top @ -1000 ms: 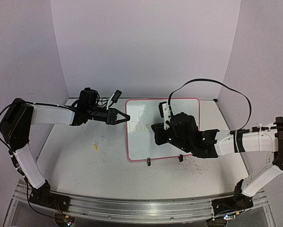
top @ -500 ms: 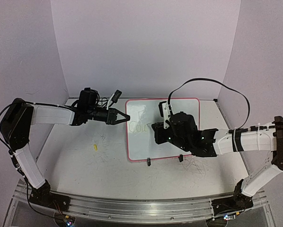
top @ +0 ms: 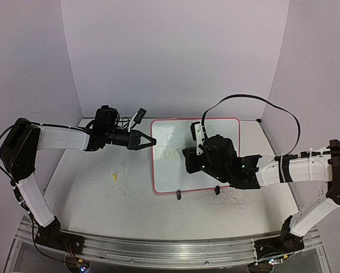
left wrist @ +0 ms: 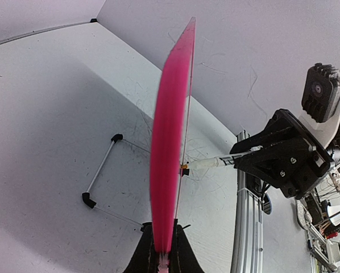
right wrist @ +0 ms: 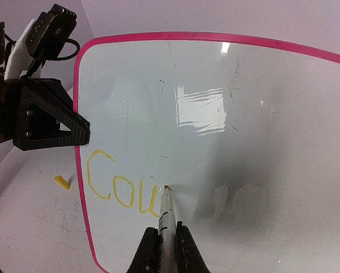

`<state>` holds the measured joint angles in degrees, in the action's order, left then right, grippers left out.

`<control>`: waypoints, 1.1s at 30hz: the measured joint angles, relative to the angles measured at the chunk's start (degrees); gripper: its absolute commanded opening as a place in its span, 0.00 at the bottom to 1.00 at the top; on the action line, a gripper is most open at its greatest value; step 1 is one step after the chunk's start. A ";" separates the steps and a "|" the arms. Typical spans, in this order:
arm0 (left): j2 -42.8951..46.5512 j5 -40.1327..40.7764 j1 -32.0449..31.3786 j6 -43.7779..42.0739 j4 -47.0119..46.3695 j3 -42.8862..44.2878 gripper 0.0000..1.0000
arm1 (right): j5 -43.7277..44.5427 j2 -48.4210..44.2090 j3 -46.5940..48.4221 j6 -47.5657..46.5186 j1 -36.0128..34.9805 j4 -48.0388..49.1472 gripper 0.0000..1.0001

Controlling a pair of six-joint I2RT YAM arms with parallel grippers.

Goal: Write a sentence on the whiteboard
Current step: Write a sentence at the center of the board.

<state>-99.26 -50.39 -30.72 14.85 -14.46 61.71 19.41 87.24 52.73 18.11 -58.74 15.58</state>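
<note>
You're mid-word: the whiteboard [top: 170, 173], centre of the top view on the tabletop [top: 102, 193], is pinched at its left rim by the jaws of the left gripper [top: 150, 141], while the right gripper [right wrist: 164, 230], jaws clamped on the marker [right wrist: 165, 210], sits just after "Cou" of the sentence [right wrist: 119, 190], so next form the "r" with light pressure.

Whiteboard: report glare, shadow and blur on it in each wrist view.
Right wrist view: a bright glare patch on the whiteboard, grey shade right of the marker; left wrist view: its pink rim, edge-on and close, is blurred.
</note>
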 measured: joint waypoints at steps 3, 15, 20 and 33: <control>0.00 0.02 0.00 0.00 0.00 0.00 0.00 | 0.23 0.00 0.00 0.24 0.00 -0.21 0.00; 0.00 0.07 0.02 0.01 0.04 0.00 0.00 | 0.03 -0.35 -1.42 2.24 -0.07 -0.22 0.00; 0.00 0.07 0.02 0.00 0.04 0.00 0.00 | -0.40 -0.82 -2.42 3.14 -0.06 -0.29 0.00; 0.00 0.09 0.02 0.00 0.04 0.00 0.00 | -1.73 -1.20 -4.25 4.99 -0.19 -0.22 0.00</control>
<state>-99.26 -50.30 -30.70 14.85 -14.41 61.71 17.68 86.04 48.48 23.11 -58.93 15.36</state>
